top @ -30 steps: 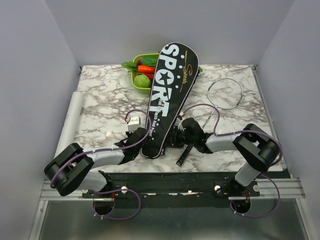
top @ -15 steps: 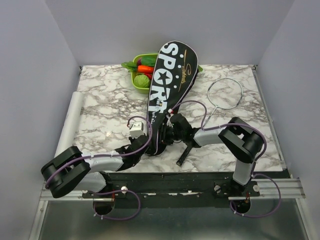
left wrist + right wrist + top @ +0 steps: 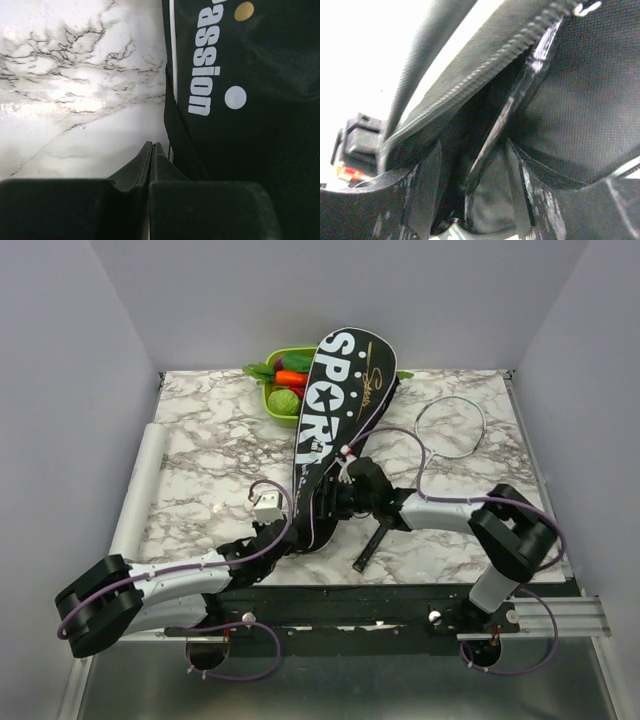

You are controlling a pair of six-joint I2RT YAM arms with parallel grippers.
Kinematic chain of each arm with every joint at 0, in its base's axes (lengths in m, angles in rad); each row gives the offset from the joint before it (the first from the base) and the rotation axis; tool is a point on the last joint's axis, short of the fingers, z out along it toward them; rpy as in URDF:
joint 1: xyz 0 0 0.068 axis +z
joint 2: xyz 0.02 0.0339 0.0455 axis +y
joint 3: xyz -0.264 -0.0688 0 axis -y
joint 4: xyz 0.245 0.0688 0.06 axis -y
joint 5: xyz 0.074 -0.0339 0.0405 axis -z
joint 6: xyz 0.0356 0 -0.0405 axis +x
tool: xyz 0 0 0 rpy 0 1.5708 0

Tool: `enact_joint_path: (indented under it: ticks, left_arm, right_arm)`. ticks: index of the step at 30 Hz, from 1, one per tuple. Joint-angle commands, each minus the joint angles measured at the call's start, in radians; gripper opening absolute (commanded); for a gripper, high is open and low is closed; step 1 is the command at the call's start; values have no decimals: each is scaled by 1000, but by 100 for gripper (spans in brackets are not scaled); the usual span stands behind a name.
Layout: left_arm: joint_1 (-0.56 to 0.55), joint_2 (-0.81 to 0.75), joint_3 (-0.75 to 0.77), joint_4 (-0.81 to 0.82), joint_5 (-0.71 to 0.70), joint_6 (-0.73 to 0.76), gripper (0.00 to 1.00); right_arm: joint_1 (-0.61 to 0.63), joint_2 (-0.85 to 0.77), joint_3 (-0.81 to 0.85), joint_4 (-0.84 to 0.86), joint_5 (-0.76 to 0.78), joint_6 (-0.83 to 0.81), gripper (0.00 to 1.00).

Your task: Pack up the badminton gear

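The long black bag lettered "SPORT" lies slantwise across the table's middle, its far end over the green tray. My left gripper is shut at the bag's near left edge; nothing shows between its fingers. My right gripper is open at the bag's right edge, and a dark strip of the bag's zip lip stands between its fingers. One silver-framed racket lies at the right with its black handle near the front. A small white speck, perhaps the shuttlecock, lies at the left.
A green tray of toy vegetables sits at the back behind the bag. A white roll lies along the table's left edge. Purple cables loop over both wrists.
My right gripper slid up-left along the bag's edge and its jaws opened. The left arm stretched out lower and further left, its gripper staying shut at the bag's near end.
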Motion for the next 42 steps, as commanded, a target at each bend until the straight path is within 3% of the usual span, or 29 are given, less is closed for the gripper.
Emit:
enact_joint_path:
  ticks: [1, 6, 10, 18, 26, 33, 42]
  left_arm:
    - [-2, -108, -14, -124, -32, -15, 6]
    - [7, -197, -8, -204, -52, -4, 6]
    - [9, -270, -11, -232, -47, -9, 5]
    - [-5, -320, 50, -261, 30, 68, 9]
    - [-16, -241, 180, -290, 76, 196, 27]
    - [-17, -103, 280, -264, 117, 304, 52]
    - [-19, -17, 341, -258, 122, 319, 65]
  right_arm:
    - [1, -151, -50, -138, 108, -39, 65]
    - [1, -292, -94, -385, 221, -34, 67]
    - [1, -383, -110, -610, 463, 18, 68]
    - [-23, -414, -18, -988, 790, 124, 79]
    - [-221, -351, 19, -986, 795, 86, 79]
    - [-306, -227, 119, -953, 771, 67, 79]
    - [-358, -20, 185, -917, 695, 75, 72]
